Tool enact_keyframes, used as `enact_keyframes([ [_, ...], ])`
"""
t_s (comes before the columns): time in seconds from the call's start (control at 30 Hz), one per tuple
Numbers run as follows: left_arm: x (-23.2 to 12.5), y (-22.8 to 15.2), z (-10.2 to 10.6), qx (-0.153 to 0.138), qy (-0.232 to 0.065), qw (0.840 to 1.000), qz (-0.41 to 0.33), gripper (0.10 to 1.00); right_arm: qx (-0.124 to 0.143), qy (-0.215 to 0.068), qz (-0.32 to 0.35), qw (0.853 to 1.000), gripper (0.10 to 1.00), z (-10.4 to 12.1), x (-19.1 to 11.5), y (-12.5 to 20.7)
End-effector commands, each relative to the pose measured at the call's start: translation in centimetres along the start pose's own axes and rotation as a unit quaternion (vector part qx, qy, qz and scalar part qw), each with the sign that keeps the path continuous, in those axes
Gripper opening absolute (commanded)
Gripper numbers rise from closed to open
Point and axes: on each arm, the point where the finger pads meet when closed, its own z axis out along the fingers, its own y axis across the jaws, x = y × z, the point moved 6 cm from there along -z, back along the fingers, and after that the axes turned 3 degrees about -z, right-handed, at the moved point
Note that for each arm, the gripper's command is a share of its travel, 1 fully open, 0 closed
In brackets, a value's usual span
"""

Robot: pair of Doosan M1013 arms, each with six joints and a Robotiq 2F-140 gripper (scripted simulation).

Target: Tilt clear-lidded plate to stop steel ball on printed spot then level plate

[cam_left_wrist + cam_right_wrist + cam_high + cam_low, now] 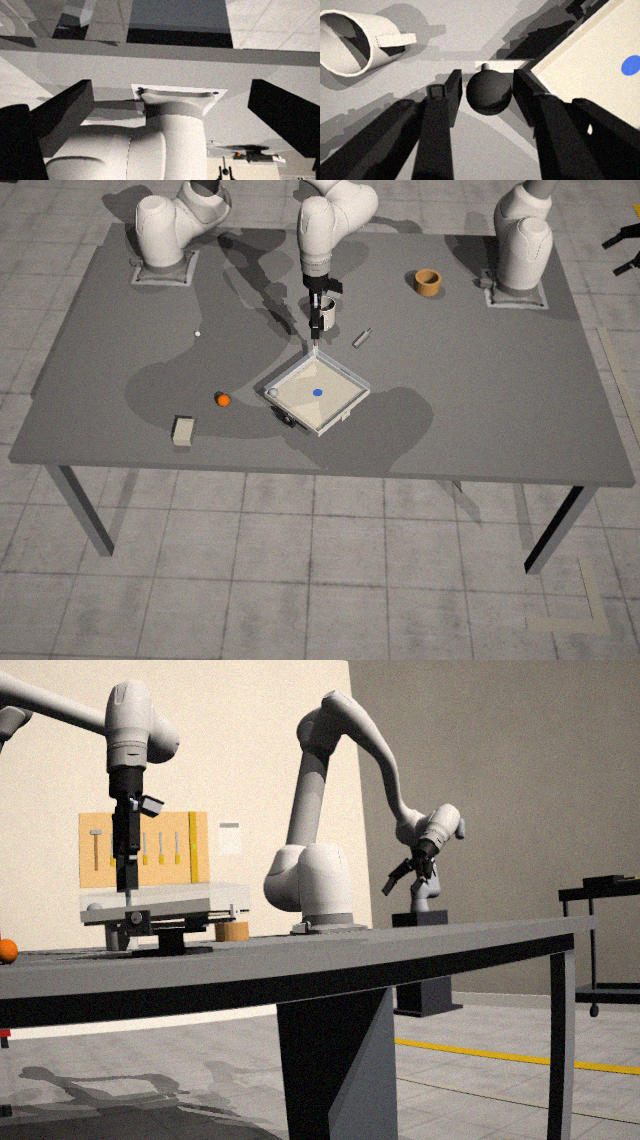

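Note:
The clear-lidded plate [356, 402] [170, 909] sits on its stand mid-table; I cannot judge its exact tilt. The steel ball [272, 392] [94, 907] lies in its left corner in the top view, away from the blue printed spot [317, 392] [632, 65] at the centre. My right gripper [315, 335] [127, 887] [487, 81] points down at the plate's back corner. Its partly closed fingers stand astride a dark round knob [489, 95], with narrow gaps showing beside it. My left gripper [612, 260] [404, 887] [170, 94] is wide open and empty, beyond the table's right side.
A white mug [330, 315] [384, 31] stands close behind the right gripper. A grey tool [361, 338] and an orange-brown cup [427, 285] [231, 931] lie behind the plate, to the right. An orange ball [223, 400] [7, 951], a cream block [183, 433] and a small white ball [197, 333] are left.

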Motion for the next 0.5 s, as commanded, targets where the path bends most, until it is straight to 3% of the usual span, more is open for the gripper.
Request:
enact_keyframes([
  [0.0,-0.16,-0.12,0.18,-0.004,0.001,1.0,0.001,1.0,0.0,0.003,0.001,1.0,0.424,0.12,0.43,-0.26],
  [0.03,-0.16,-0.12,0.18,-0.004,0.001,1.0,0.001,1.0,0.0,0.003,0.001,1.0,0.099,0.12,0.43,-0.26],
  [0.47,-0.16,-0.12,0.18,-0.004,0.001,1.0,0.001,1.0,0.0,0.003,0.001,1.0,0.099,0.1,0.42,-0.21],
])
